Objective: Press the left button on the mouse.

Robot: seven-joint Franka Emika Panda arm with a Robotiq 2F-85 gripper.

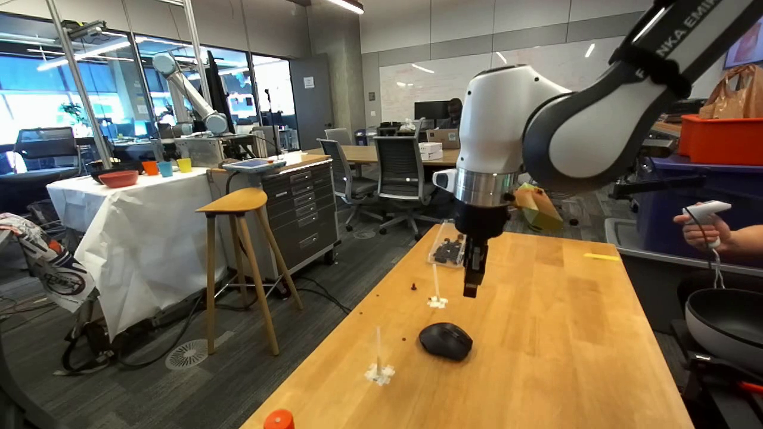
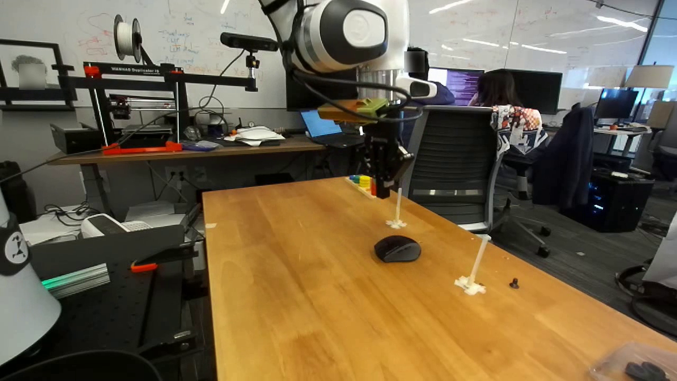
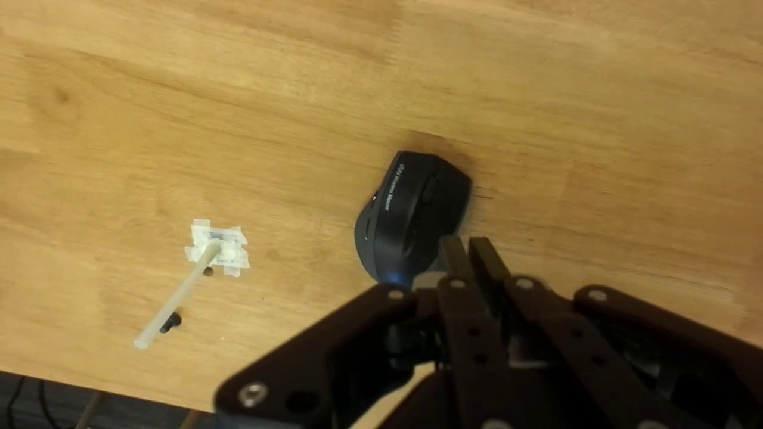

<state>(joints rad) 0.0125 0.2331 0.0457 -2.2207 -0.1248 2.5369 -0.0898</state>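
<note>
The black mouse (image 1: 446,341) rests on the wooden table in both exterior views; it also shows there (image 2: 398,249). In the wrist view the mouse (image 3: 414,214) lies near the middle, with a blue light at its near end and lettering along its side. My gripper (image 1: 471,291) points down, well above the table and apart from the mouse. It also shows in an exterior view (image 2: 385,190). In the wrist view the fingertips (image 3: 466,241) are almost together, with a narrow gap and nothing between them. They cover a little of the mouse's lower right edge.
Two thin white posts (image 1: 436,283) (image 1: 378,351) stand taped to the table near the mouse. A see-through box of dark pieces (image 1: 447,250) sits at one table edge. A small dark screw (image 2: 514,283) and an orange-red cap (image 1: 279,420) are on the table.
</note>
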